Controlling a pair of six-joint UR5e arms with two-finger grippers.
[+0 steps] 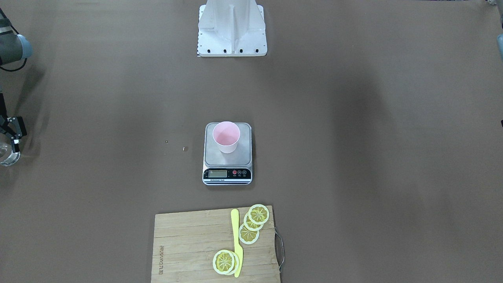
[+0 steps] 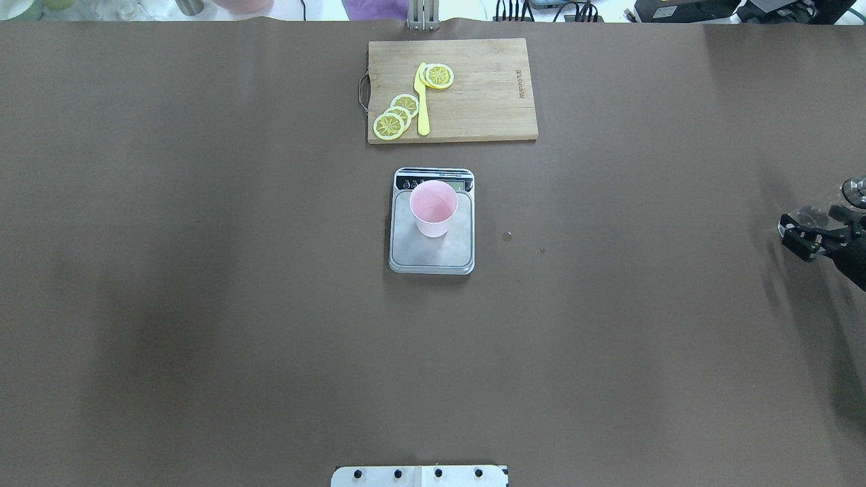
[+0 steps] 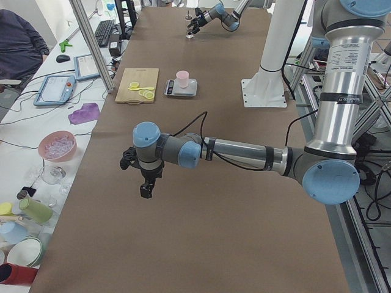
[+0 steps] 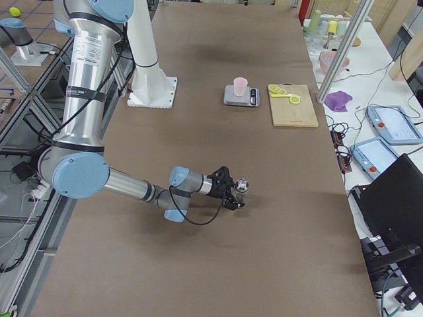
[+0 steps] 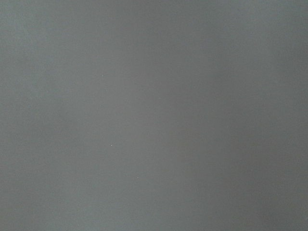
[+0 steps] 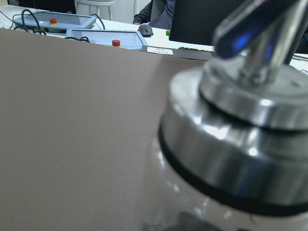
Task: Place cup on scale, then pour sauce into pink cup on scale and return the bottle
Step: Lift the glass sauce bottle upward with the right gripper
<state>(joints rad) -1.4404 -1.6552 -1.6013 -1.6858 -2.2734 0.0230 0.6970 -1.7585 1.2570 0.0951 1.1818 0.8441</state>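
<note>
Brown counter [image 2: 203, 270]: pale pink plastic cup [image 2: 434, 206] stands on silver-topped digital scale [image 2: 433, 256]; right pincer [image 2: 814, 234] brackets upright clear glass bottle [image 6: 231, 154] near counter's edge, clamped or slack untellable; weak hold could drop it; left pincer [image 3: 145, 189] open.

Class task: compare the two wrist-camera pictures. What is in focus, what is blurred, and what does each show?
Right wrist-mounted view: the bottle sits too close and is badly blurred, with glare spots on its metal collar; the tablets far behind look sharper. Left wrist-mounted view: only flat, featureless table.
</note>
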